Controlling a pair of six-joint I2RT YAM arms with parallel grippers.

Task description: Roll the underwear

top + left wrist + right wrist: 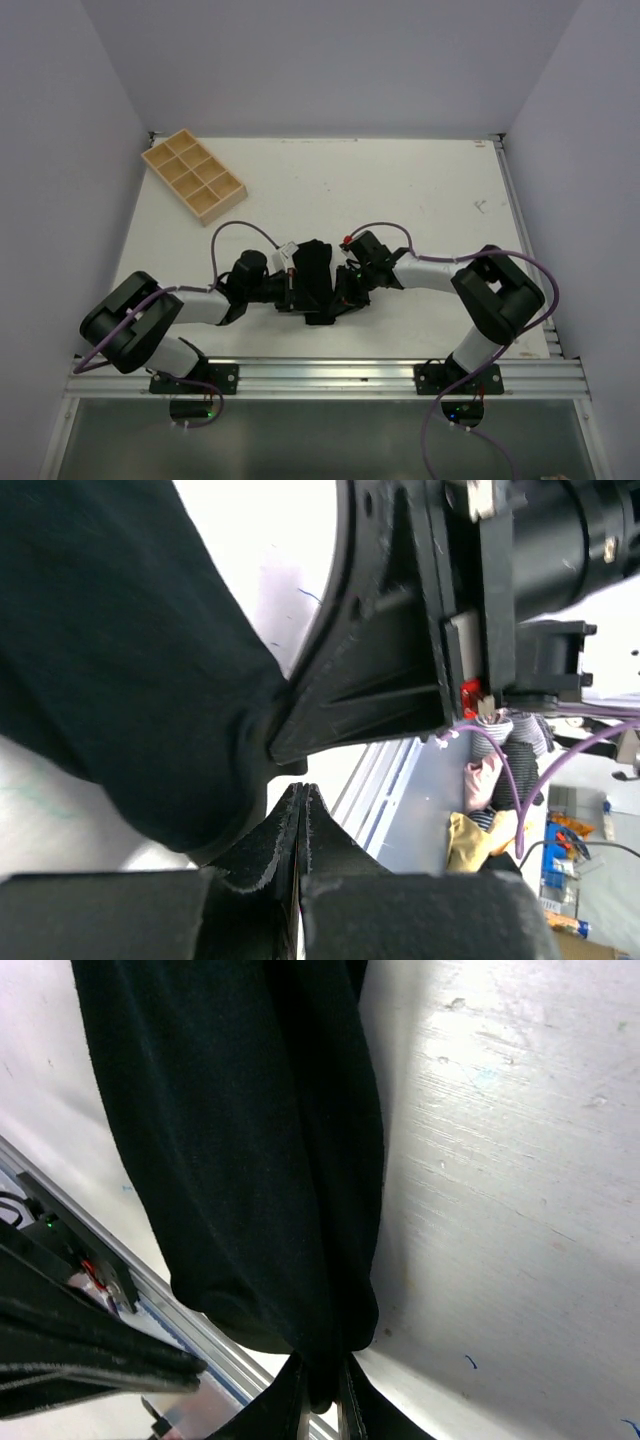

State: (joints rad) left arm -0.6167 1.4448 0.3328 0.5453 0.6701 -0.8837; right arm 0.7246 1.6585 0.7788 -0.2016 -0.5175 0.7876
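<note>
A white table (pixel 400 190) is seen, a wooden compartment tray (pixel 193 177) set at its far left corner, well apart from the rest. The underwear (pixel 312 268) is found near the front edge, hemmed in by both arms. Its end is pinched by the right gripper (pixel 320 1400) — the left gripper (pixel 301 825) is pressed fully closed beside the fabric; whether any is caught cannot be told.

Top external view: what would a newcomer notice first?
The black underwear lies in a long strip at centre, with the right gripper pinching one end of it and the left gripper shut right beside the cloth. A wooden divided tray sits far back on the left.
</note>
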